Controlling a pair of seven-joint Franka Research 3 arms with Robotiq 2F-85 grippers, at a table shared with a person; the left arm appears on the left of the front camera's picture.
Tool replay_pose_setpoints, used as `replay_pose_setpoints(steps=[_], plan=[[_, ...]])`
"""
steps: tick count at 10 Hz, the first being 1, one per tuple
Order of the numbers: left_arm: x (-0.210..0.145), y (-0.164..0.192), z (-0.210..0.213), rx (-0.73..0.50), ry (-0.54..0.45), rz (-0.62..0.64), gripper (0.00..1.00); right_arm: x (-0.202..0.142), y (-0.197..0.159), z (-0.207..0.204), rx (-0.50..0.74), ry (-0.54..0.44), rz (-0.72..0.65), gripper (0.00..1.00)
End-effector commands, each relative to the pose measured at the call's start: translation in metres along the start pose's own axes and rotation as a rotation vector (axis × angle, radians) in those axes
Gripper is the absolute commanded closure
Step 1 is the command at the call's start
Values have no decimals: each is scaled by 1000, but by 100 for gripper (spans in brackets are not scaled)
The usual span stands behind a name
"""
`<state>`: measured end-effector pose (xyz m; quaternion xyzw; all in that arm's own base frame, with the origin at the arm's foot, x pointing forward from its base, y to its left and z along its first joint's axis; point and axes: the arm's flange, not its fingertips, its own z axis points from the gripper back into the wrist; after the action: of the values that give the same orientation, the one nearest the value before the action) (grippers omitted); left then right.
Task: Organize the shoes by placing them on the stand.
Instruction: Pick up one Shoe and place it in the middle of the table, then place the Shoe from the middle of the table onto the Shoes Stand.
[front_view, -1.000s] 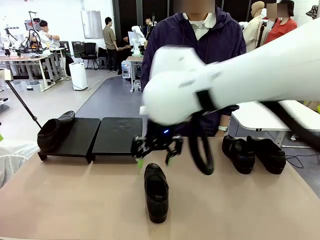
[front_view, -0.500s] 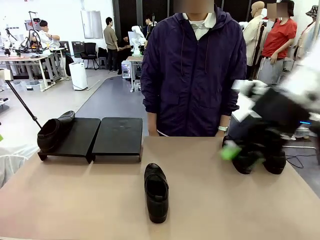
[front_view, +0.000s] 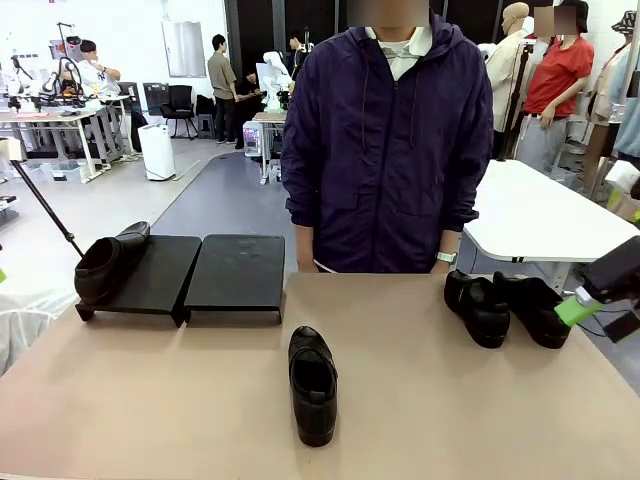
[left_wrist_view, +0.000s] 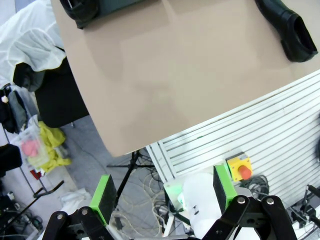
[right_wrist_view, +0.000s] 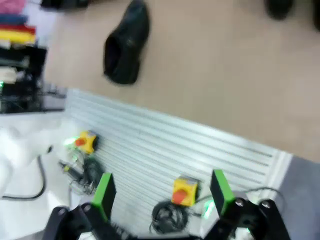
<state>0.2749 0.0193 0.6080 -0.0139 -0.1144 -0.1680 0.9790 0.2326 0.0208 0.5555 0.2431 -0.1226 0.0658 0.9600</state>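
The left gripper and right gripper both hover off the table, pointing down, fingers spread wide, holding nothing.

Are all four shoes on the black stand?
No, only one shoe lies on the stand; the second shoe, third shoe and fourth shoe sit on the table.
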Motion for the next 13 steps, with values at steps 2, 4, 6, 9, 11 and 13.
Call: replay_pose_setpoints(steps=[2,4,6,9,11,13], plan=[[0,3,2,8,6,-10,0,-11,1,3,59,42,19,0],[0,3,2,8,6,-10,0,-11,1,3,59,42,19,0],[0,3,2,8,6,-10,0,-11,1,3,59,42,19,0],[0,3,2,8,6,-10,0,-11,1,3,59,42,19,0],[0,3,2,8,6,-10,0,-11,1,3,59,42,19,0],[0,0,0,0,0,0,0,-11,1,3,59,42,19,0]])
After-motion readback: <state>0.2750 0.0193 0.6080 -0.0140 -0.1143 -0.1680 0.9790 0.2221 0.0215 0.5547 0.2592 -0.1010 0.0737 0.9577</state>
